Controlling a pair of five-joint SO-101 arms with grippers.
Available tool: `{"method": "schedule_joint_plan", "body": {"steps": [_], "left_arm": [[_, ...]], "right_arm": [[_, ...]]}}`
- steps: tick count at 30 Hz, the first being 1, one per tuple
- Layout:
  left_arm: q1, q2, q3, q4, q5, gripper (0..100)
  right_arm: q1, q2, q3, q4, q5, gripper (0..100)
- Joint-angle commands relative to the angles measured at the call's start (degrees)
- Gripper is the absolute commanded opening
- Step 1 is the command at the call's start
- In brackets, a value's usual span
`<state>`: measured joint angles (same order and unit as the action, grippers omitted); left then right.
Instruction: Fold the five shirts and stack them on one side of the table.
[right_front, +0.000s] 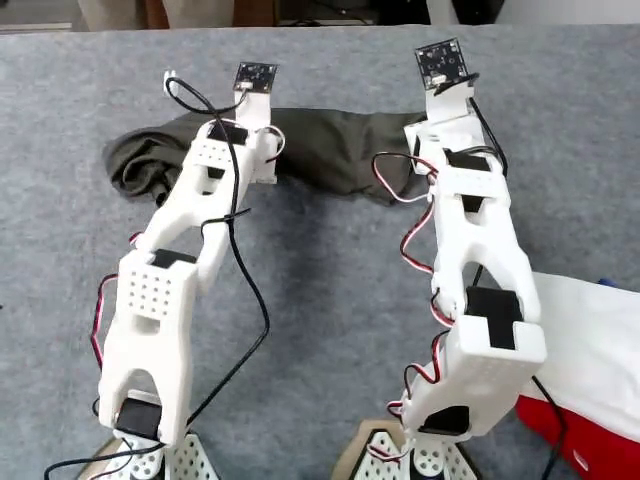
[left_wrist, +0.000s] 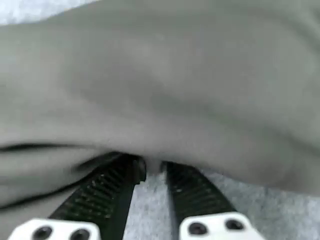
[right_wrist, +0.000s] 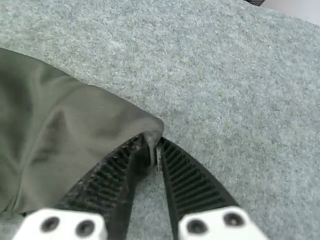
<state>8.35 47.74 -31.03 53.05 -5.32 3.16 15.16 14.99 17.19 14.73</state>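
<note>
The right arm (right_front: 470, 230) has its jaws closed on a corner of a dark green shirt (right_wrist: 60, 130), with a small nub of cloth pinched between the ribbed black tips. The left arm (right_front: 190, 220) has its jaws nearly together on the shirt's (left_wrist: 160, 75) folded edge, and the cloth spreads wide and smooth just past the tips.

The shirt (right_front: 330, 145) is plain olive, soft and lightly creased. It lies as a long band with its long axis running from one pair of jaws to the other, crosswise to both arms. Outward of the left jaws it ends in a crumpled, bunched heap. At the right jaws it tapers to the held corner.

Past both pairs of jaws, bare grey tabletop (right_front: 330, 300) runs on to the far edge. More bare grey cloth lies between the two arms, behind the jaws. Well behind the right jaws, beside that arm's base, a white shirt (right_front: 590, 340) lies over a red shirt (right_front: 560, 440) at the tabletop's edge.
</note>
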Motion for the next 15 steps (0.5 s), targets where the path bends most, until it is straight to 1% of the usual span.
{"method": "schedule_joint_plan", "body": {"steps": [1, 4, 7, 9, 13, 14, 15], "left_arm": [[-1.2, 0.5, -7.2, 5.8, -3.9, 2], [-1.3, 0.4, -16.3, 16.4, -7.0, 2], [-2.2, 0.1, -29.3, 28.0, -8.5, 2], [-2.9, 0.1, -38.4, 34.2, -9.8, 2], [-2.5, 0.2, -53.7, 45.5, -15.3, 2], [-2.5, 0.4, -56.4, 47.7, -16.3, 2], [-2.5, 0.6, -57.7, 47.9, -16.4, 2]], "right_arm": [[-0.7, -0.3, -3.4, 0.1, 0.4, 0.4], [-0.7, -0.3, -3.4, 0.1, 0.4, 0.4], [-0.7, -0.3, -3.4, 0.1, 0.4, 0.4], [-0.7, -0.3, -3.4, 0.0, 0.4, 0.4], [-0.7, -0.3, -3.4, 0.0, 0.4, 0.4], [-0.7, -0.3, -3.4, 0.0, 0.4, 0.4], [-0.7, -0.3, -3.4, 0.0, 0.4, 0.4]]}}
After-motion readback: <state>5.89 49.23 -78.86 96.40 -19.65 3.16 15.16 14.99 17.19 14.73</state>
